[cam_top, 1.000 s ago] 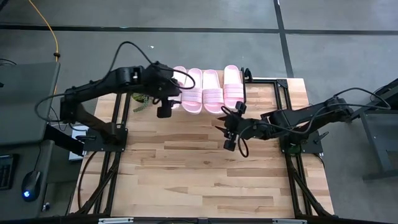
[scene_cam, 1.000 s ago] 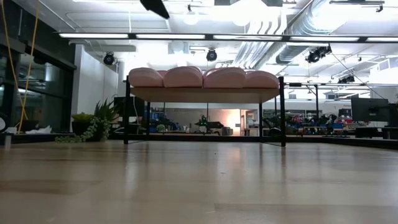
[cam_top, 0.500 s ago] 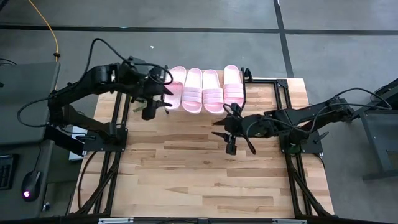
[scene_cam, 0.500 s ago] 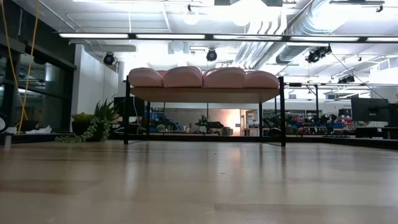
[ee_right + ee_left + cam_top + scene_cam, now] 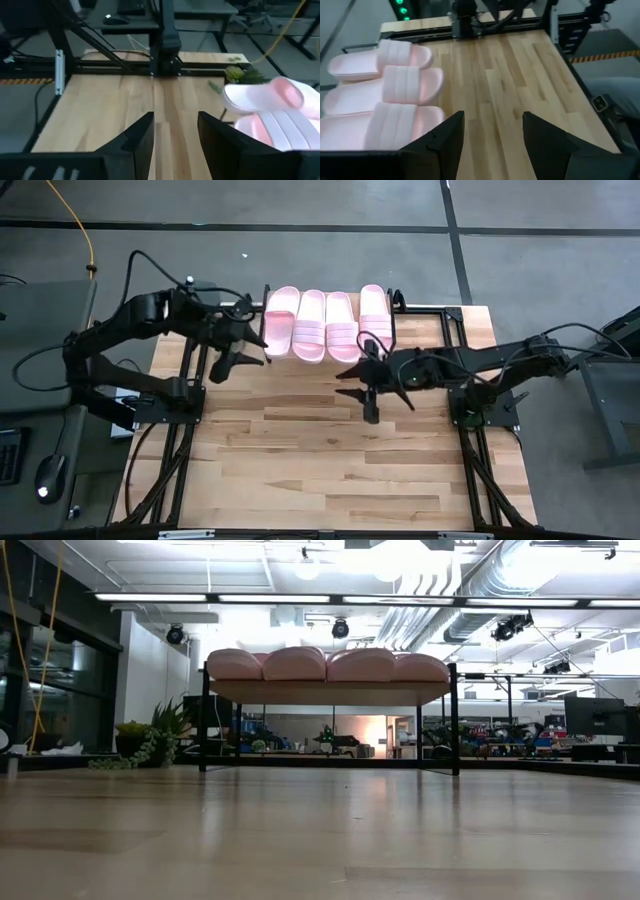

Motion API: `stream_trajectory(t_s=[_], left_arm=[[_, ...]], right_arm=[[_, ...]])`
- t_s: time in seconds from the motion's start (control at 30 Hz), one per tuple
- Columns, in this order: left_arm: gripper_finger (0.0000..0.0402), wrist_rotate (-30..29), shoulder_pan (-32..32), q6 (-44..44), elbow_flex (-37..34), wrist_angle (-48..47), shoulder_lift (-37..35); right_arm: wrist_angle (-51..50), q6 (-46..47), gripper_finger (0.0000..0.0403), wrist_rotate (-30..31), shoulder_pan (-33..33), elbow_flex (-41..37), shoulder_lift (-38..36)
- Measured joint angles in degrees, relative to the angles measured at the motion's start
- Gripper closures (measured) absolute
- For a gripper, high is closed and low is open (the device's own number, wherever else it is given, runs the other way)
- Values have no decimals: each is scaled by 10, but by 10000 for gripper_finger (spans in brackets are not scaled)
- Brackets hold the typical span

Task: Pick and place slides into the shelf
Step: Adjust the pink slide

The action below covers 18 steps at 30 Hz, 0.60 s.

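Four pale pink slides (image 5: 326,323) lie side by side on top of the shelf (image 5: 330,692) at the far edge of the table; in the low view the slides (image 5: 327,664) fill its board. My left gripper (image 5: 235,352) hovers just left of the shelf, open and holding nothing. In the left wrist view its fingers (image 5: 447,142) frame bare wood with three slides (image 5: 395,92) beside them. In front of the shelf's right end my right gripper (image 5: 358,378) hangs open and empty, and the right wrist view shows a slide (image 5: 265,97) off to one side.
The wood-plank table (image 5: 330,460) stretches out in front of the shelf. A small green plant (image 5: 150,740) sits at the shelf's left end. Black arm mounts stand at the table's left (image 5: 170,405) and right (image 5: 480,410) edges.
My left gripper has drawn back leftward, away from the leftmost slide. My right gripper has drifted slightly left and toward the shelf. The slides have not moved.
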Motion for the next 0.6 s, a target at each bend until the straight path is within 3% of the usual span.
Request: stream_trajectory(t_s=[0.27,0.47,0.6], left_arm=[[218,7,0,-46,-156,127,-97],[218,43,-1,-132,-297,291,-183],[218,56,-16,-173,-395,404,-229]], right_arm=[[8,6,261,-18,-45,0,1],[-14,6,261,56,-76,0,19],[-15,-3,261,62,-95,0,49]])
